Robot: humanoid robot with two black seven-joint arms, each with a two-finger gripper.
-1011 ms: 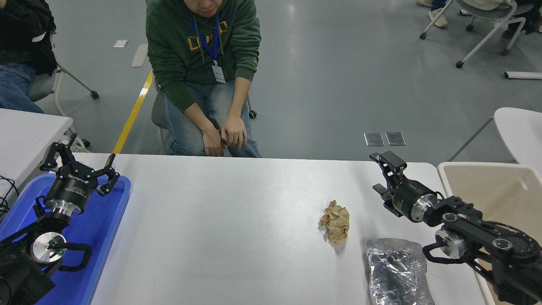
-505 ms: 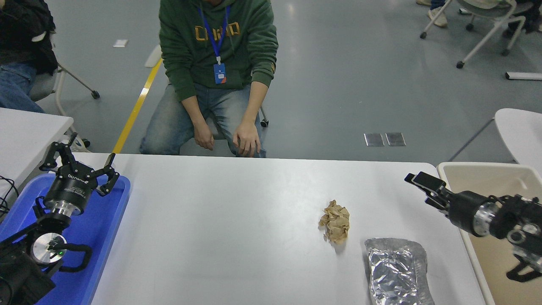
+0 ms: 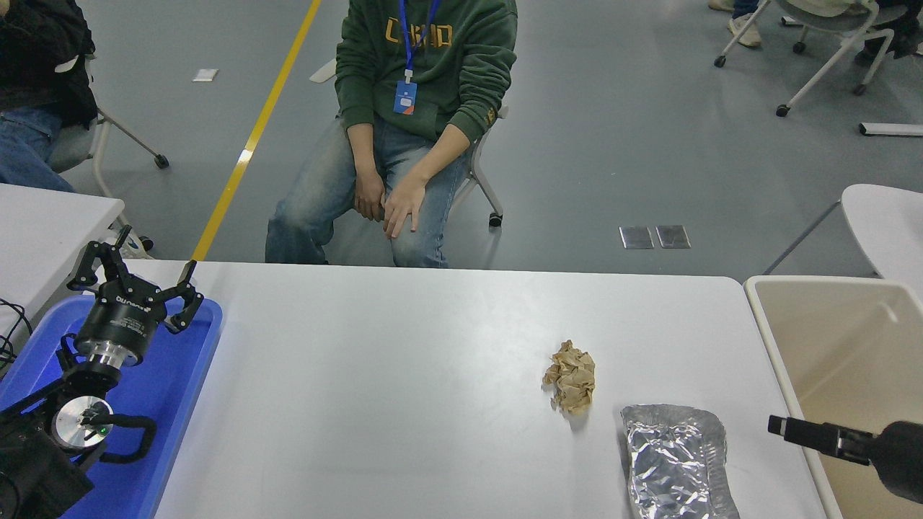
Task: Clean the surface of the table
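Note:
The white table surface (image 3: 404,375) spans the middle of the head view. On its right half lies a crumpled ball of brown paper (image 3: 572,376), and just right of it, by the near edge, a flat silver foil bag (image 3: 674,461). My right gripper (image 3: 782,427) reaches in from the lower right corner, low over the table's right edge, about a hand's width right of the foil bag and touching nothing. It shows edge-on, so I cannot tell its state. At the lower left my left gripper (image 3: 137,277) is parked open and empty over the blue tray (image 3: 187,375).
A beige plastic bin (image 3: 764,324) stands against the table's right end. A person (image 3: 425,65) sits on a chair beyond the far edge, hands on their knees, away from the table. Another white table (image 3: 43,216) stands at the left.
My right arm has drawn back, right and down, from above the table's right end to the lower right corner. The person has rolled back and to the right. Paper and bag have not moved.

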